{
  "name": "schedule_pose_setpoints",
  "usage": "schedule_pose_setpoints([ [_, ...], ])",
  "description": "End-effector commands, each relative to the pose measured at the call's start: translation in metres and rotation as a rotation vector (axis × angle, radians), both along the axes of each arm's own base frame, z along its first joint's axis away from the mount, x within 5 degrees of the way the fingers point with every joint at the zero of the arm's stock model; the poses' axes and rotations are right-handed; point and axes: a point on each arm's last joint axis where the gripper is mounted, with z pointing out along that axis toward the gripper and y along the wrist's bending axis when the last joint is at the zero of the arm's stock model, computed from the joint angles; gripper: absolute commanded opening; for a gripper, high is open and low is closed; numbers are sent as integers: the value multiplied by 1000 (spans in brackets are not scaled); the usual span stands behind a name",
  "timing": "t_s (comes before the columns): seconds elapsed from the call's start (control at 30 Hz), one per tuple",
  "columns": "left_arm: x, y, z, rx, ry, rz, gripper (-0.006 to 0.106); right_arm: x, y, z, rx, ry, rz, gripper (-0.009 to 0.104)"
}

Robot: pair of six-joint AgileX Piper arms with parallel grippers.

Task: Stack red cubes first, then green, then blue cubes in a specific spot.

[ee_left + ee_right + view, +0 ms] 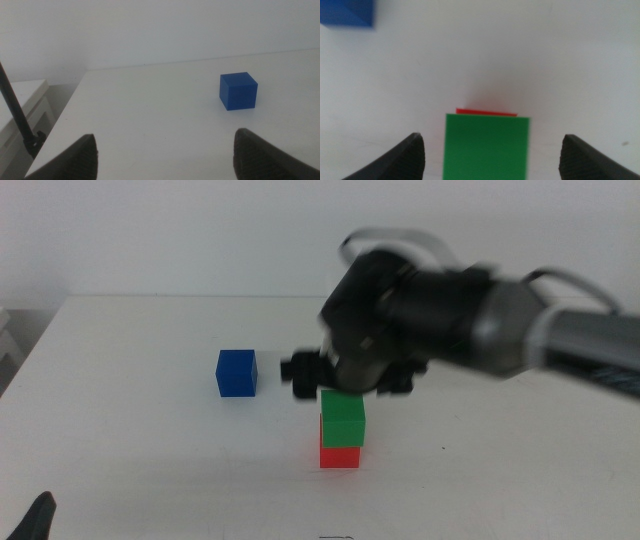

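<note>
At the far left, your left end effector [38,515] waits near the bottom edge of the middle view, its jaws spread wide and holding nothing. Further right, the blue cube [236,372] sits alone on the white counter [130,420], well apart from the stack. Right of that, the green cube [343,420] rests on the red cube [340,455], shifted slightly so a sliver of red shows past one edge. Your right end effector [345,385] hovers directly above the green cube, jaws released and spread to either side of it, gripping nothing. If you swing across toward the blue cube too low, a jaw could clip the green cube and topple the already offset stack.
</note>
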Motion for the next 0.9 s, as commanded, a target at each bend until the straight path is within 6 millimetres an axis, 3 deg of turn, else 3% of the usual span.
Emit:
schedule_pose_setpoints([
  [0.0, -1, 0, 10, -13, -107, -4, 92, -10, -21, 68, 78, -148, 44, 94],
  [0.2, -1, 0, 10, -13, -107, -4, 92, -54, -72, 138, 115, -291, 210, 94],
  [0.37, -1, 0, 10, -13, -107, -4, 92, -99, -134, 164, 164, -454, 359, 94],
  [0.6, -1, 0, 10, -13, -107, -4, 92, -181, -197, 172, 149, -654, 620, 94],
  [0.7, -1, 0, 10, -13, -107, -4, 92, -203, -214, 169, 181, -735, 627, 94],
  [0.87, -1, 0, 10, -13, -107, -4, 92, -221, -232, 161, 177, -806, 603, 94],
])
